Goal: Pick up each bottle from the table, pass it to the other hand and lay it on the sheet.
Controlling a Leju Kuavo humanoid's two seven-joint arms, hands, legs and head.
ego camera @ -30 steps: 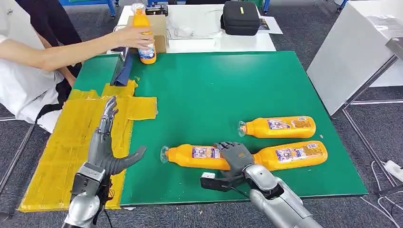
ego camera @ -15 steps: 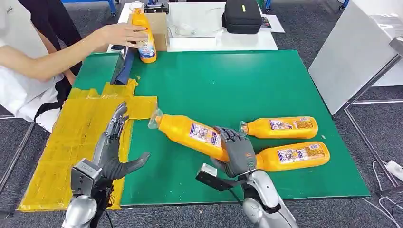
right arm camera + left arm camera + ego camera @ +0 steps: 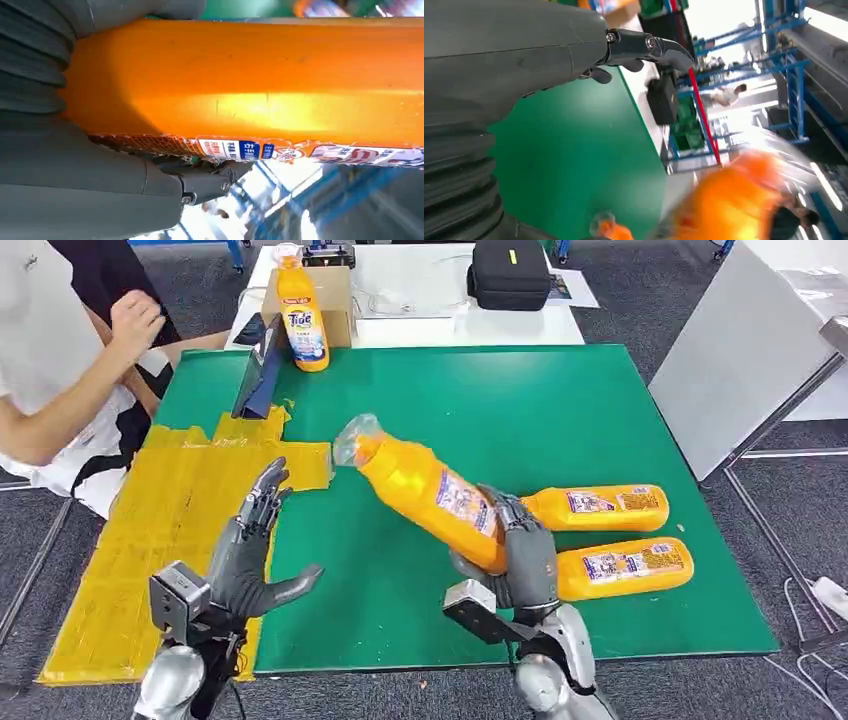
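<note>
My right hand (image 3: pixel 520 560) grips an orange bottle (image 3: pixel 425 495) by its lower body and holds it tilted above the green mat (image 3: pixel 480 410), clear cap up and to the left. The right wrist view has the same orange bottle (image 3: pixel 260 80) close against the hand. My left hand (image 3: pixel 250 555) is open, fingers spread, over the edge of the yellow sheet (image 3: pixel 150 530); the left wrist view shows that hand (image 3: pixel 524 55) with the blurred bottle (image 3: pixel 729 200) beyond it. Two more orange bottles (image 3: pixel 598 507) (image 3: pixel 622 568) lie on the mat at the right. A fourth bottle (image 3: pixel 302 315) stands at the far left.
A person (image 3: pixel 60 360) sits at the table's far left with a raised hand. A dark blue holder (image 3: pixel 260 375) stands by the upright bottle. A cardboard box (image 3: pixel 335 300) and a black case (image 3: pixel 508 275) lie on the white table behind. A white panel (image 3: pixel 740 350) leans at the right.
My right hand has lifted the bottle off the mat and tilted it up toward the left. My left hand moved slightly toward it. The person let go of the upright bottle and drew the hand back.
</note>
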